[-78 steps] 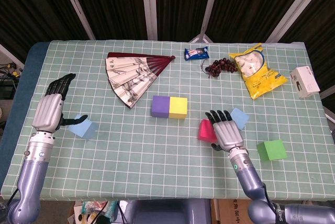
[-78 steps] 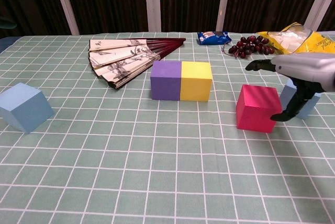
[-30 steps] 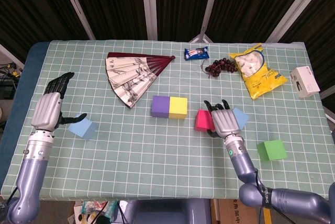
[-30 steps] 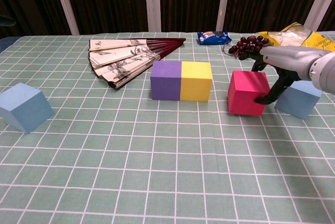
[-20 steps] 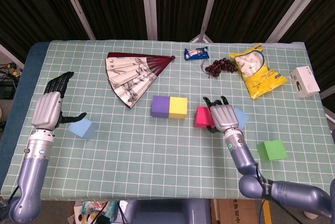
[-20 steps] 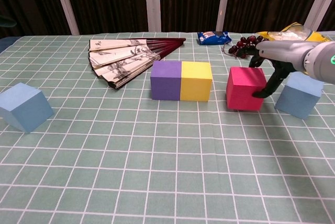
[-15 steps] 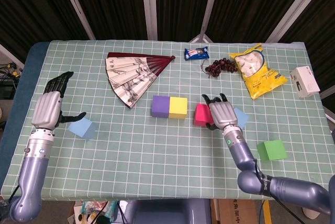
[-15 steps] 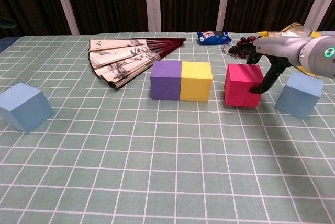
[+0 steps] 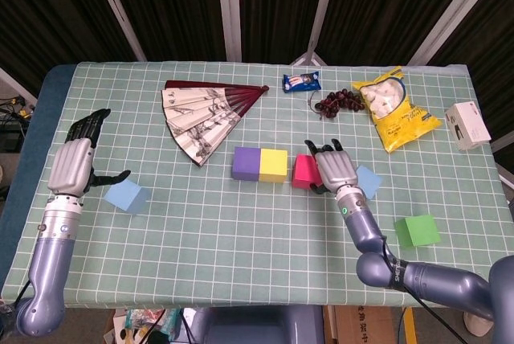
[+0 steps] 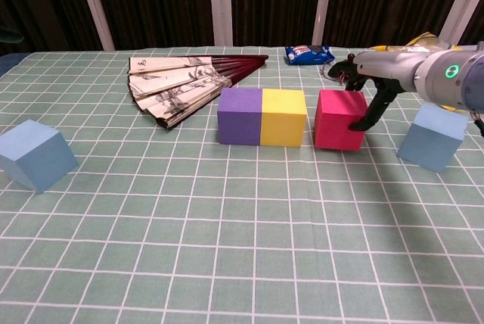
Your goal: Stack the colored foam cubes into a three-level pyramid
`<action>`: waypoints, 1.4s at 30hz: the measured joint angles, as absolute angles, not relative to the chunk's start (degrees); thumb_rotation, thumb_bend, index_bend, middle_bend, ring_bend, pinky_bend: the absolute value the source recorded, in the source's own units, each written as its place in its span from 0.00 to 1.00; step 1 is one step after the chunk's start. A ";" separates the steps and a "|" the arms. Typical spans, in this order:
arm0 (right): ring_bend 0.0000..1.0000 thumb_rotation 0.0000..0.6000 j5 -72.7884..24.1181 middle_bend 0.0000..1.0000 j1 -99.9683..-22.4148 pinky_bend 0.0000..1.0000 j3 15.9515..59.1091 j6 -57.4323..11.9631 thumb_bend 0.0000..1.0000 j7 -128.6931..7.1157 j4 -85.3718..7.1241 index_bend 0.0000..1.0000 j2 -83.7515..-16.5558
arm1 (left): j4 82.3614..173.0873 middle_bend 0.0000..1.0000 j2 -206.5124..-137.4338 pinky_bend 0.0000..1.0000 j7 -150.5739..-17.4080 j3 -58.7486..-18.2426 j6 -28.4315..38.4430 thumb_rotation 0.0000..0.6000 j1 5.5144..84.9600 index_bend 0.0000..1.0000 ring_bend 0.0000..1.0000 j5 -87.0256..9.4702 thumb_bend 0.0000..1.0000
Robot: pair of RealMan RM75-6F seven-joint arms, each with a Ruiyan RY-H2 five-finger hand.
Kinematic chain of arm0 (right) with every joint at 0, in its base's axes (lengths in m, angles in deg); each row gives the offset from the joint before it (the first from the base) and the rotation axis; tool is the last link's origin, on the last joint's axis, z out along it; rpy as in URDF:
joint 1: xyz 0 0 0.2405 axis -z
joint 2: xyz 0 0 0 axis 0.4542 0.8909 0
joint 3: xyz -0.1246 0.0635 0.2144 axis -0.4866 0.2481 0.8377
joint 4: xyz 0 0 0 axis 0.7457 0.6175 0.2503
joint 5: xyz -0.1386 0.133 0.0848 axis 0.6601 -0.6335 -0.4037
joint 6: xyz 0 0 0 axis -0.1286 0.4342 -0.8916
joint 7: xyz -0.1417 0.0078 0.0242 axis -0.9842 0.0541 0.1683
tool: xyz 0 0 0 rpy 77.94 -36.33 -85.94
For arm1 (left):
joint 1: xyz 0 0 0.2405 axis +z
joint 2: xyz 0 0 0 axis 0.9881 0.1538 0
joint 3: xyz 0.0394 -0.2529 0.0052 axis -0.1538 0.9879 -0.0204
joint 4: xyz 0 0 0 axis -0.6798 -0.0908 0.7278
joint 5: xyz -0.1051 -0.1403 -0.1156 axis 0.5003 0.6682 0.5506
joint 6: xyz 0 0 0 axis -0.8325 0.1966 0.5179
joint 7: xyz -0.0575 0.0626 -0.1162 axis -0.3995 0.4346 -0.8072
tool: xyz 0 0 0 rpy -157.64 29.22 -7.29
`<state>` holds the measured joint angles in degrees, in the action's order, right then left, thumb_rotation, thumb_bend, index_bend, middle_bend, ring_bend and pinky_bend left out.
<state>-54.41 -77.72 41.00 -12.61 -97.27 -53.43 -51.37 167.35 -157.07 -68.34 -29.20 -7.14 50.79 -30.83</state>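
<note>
Left robot hand (image 9: 74, 163), released with fingers spread, hovers beside a light blue cube (image 9: 127, 196) near the surface's (image 9: 201, 231) left edge. Purple cube (image 10: 240, 116) and yellow cube (image 10: 283, 117) touch, forming a base row. Right robot hand (image 9: 331, 167) presses the pink cube's (image 10: 338, 119) far side, apparently sliding it; a narrow gap to yellow remains. Second blue cube (image 10: 433, 137) and green cube (image 9: 417, 230) wait right, with open room in front.
</note>
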 measured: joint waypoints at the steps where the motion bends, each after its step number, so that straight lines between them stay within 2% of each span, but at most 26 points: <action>1: 0.20 1.00 -54.50 0.36 -77.84 0.00 40.93 -12.57 0.33 -97.18 -53.27 0.00 -51.43 | 167.29 0.04 -157.08 0.05 -68.33 -29.20 -7.11 1.00 50.79 0.00 0.06 -30.81 0.07; 19: 0.20 1.00 -50.68 0.36 -79.03 0.00 39.53 -12.24 0.33 -94.90 -48.90 0.00 -53.58 | 166.64 0.04 -157.16 0.05 -68.65 -28.88 -6.51 1.00 50.80 0.00 0.06 -30.25 0.07; 42: 0.20 1.00 -50.94 0.36 -79.87 0.00 39.22 -12.05 0.33 -94.35 -46.92 0.00 -55.21 | 166.15 0.04 -156.93 0.05 -69.27 -28.35 -6.13 1.00 50.89 0.00 0.06 -29.58 0.07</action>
<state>-50.94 -79.87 39.22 -12.05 -94.35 -46.92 -55.21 166.15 -156.93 -69.27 -28.35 -6.13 50.89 -29.58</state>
